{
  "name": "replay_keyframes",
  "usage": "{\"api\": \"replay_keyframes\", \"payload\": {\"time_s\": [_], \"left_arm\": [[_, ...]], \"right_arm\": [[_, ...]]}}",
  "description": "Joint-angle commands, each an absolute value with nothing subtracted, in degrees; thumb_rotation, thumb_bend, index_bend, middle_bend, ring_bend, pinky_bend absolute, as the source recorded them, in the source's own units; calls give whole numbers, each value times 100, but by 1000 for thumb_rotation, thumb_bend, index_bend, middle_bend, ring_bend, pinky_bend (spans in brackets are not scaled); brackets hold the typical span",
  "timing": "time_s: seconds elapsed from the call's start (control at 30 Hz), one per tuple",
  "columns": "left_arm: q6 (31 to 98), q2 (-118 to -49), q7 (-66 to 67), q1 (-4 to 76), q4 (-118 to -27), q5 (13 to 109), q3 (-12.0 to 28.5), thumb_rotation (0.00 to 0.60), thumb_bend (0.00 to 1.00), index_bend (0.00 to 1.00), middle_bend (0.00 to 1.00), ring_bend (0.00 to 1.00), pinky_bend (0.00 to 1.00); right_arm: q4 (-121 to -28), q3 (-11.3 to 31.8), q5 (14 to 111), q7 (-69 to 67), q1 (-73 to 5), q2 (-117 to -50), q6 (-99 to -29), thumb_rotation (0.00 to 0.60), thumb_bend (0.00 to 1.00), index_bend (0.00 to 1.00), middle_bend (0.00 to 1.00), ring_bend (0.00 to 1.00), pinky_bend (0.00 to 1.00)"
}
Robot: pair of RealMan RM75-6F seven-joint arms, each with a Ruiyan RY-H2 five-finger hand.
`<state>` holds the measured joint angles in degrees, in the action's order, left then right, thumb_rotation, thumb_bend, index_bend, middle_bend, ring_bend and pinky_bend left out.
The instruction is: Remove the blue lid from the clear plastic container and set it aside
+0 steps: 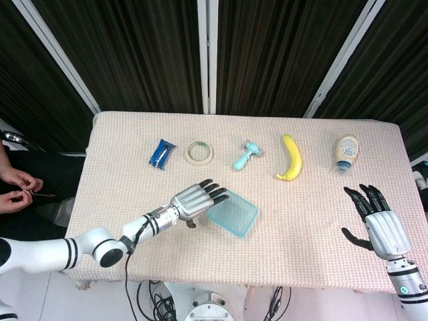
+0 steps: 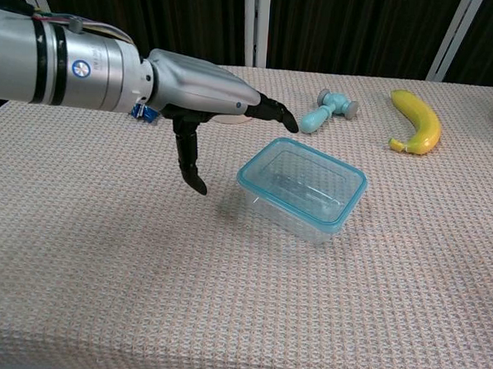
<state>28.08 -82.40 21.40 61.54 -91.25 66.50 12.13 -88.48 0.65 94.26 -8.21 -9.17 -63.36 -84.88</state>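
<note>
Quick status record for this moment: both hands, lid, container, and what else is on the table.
left hand: open, fingers extended, raised beside the container's left edge, touching nothing
right hand: open, at the table's right edge, holding nothing
blue lid: on the container
clear plastic container: mid-table, upright
far row: blue packet, tape roll, teal massager, banana, bottle
table: woven cloth cover
</note>
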Motion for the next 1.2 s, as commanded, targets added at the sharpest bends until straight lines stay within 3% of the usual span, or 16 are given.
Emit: {"api": "replay_keyframes", "payload": {"time_s": [0.03, 0.77, 1.03, 1.2], "left_arm": [[2542, -8524, 2326, 6689, -8750, 5917, 1173, 600, 0, 0, 0, 0, 0], [2962, -8930, 2774, 8262, -8317, 3431, 289, 600, 0, 0, 2, 0, 0], [3037, -8965, 2687, 8512, -8355, 3024, 73, 600, 0, 15, 84, 6, 61], [3144, -9014, 2542, 8536, -8352, 2941, 61, 600, 0, 121, 193, 88, 125]], "right_arm": [[-8804, 65, 9409, -875, -917, -6357, -8475, 600, 164, 0, 156, 0, 52], [-8487, 78, 9294, -1191, -957, -6457, -8335, 600, 164, 0, 161, 0, 52], [-8440, 71, 9274, -1222, -950, -6494, -8321, 600, 163, 0, 163, 0, 52], [-8430, 59, 9279, -1214, -954, -6516, -8300, 600, 163, 0, 166, 0, 52]]}}
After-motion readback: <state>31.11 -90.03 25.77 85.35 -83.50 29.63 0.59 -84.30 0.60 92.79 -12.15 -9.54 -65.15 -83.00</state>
